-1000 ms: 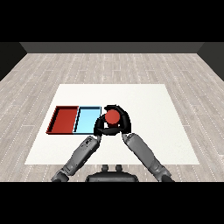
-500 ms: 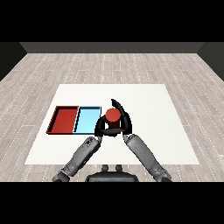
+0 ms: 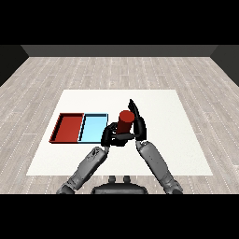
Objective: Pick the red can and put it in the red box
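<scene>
Head view puts the red can [image 3: 124, 122] upright, just below the middle of the white table [image 3: 186, 140], with its top clear of the two black hands. It stands just beside the light blue tray [image 3: 93, 126], at that tray's three o'clock, and the red tray [image 3: 69, 127] lies beyond, at the can's nine o'clock, touching the blue one along their shared side.

The right hand [image 3: 139, 126] rises at the can's three o'clock, fingers reaching up past the can's top and standing straight beside it, so I judge it to be only bracing the can. The left hand [image 3: 111, 136] sits low at the can's seven o'clock, fingers bent toward the can's base; I judge it to be the one clasping the can.

The step in hand looks like the carry to the red tray. To do it well, the can should stay upright and travel high enough to clear both rims of the blue tray, moving toward nine o'clock until it hangs squarely over the red floor. The right hand would best move aside, since the left hand is the one to carry the can.
</scene>
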{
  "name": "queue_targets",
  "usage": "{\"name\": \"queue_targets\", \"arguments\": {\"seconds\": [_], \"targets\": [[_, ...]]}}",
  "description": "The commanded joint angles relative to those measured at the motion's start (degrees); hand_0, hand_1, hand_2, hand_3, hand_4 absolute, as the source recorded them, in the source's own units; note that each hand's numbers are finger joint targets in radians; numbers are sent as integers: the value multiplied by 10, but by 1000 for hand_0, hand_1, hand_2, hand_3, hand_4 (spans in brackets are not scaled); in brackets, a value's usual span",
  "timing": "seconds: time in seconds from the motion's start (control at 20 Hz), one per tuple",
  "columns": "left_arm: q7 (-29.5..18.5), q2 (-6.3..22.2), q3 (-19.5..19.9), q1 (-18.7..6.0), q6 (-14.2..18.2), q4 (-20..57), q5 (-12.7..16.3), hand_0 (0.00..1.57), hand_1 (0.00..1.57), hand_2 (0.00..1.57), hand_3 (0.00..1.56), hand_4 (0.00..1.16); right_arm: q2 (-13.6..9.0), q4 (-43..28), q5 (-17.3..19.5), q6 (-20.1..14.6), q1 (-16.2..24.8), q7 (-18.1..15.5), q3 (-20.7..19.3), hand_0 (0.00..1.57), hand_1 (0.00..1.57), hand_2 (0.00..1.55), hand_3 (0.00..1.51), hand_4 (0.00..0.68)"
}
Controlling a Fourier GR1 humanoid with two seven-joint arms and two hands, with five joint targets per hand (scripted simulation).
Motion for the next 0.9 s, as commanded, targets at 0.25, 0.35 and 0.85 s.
{"name": "queue_targets", "arguments": {"seconds": [0.25, 0.35, 0.85], "targets": [[29, 0, 39, -20, 0, -5, -30, 1571, 1571, 1569, 1463, 1132, -25, -123, -1, 23, 89, -3, -33, 0, 0, 0, 0, 0], [35, 11, 47, -7, -3, -30, -57, 1571, 1571, 1571, 1473, 1138, -33, -166, -17, 32, 98, 20, -50, 0, 0, 0, 0, 0], [76, 148, 158, 3, -63, -61, -36, 1571, 1571, 1568, 1462, 1123, -114, -210, -102, 110, 290, -80, -168, 0, 0, 0, 0, 0]]}}
